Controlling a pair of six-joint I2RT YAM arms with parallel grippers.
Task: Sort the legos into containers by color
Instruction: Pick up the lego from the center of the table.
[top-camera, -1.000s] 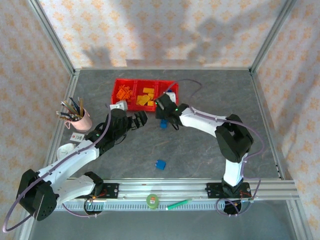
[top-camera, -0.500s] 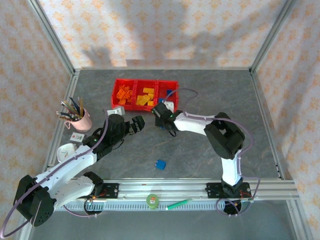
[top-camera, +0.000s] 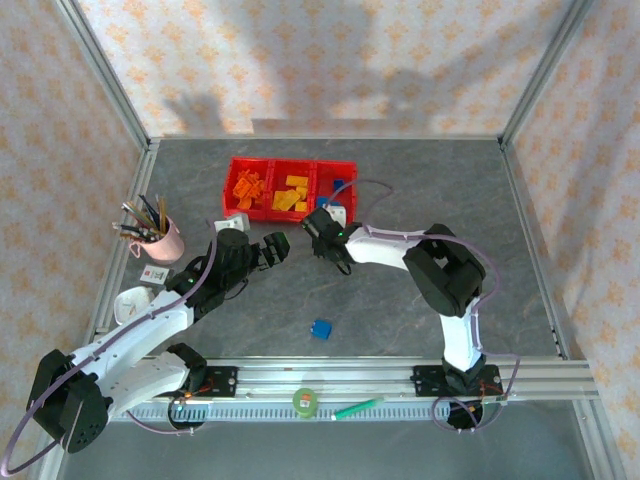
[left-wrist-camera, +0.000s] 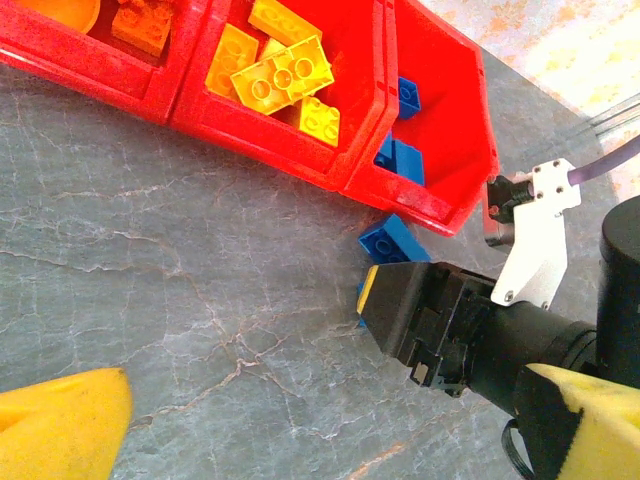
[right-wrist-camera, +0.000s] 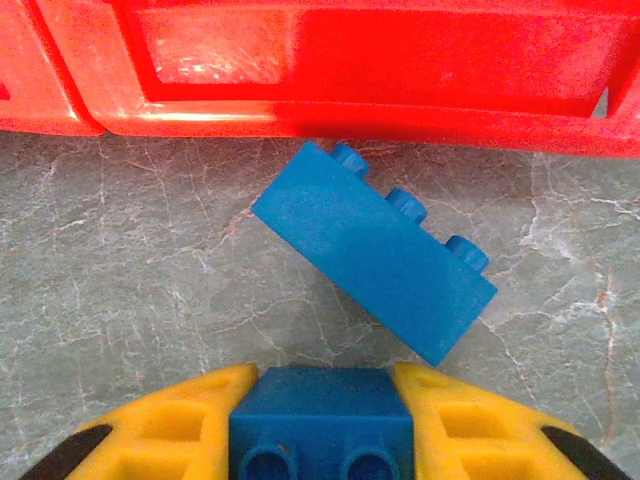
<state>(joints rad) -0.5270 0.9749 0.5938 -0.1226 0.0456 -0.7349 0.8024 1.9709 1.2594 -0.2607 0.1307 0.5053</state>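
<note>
The table (top-camera: 420, 190) is grey with pale marble veins, and the walls (top-camera: 330, 60) are cream with an orange flower pattern. Toward the table's 12 o'clock are red bins (top-camera: 292, 161) with orange bricks (top-camera: 248, 187), yellow bricks (top-camera: 292, 192) and blue bricks (top-camera: 341, 186). A loose blue brick (top-camera: 321, 328) lies toward 6 o'clock. At 9 o'clock is a pink cup (top-camera: 170, 243). The right gripper (right-wrist-camera: 320, 385) has yellow fingers (right-wrist-camera: 190, 410) flanking a blue block (right-wrist-camera: 320, 410).

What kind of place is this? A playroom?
Probably a robot test booth, not a playroom: a left arm and right arm are bolted to a metal rail at a grey table edge, patterned screens wall it in, and red bins hold toy bricks.
</note>
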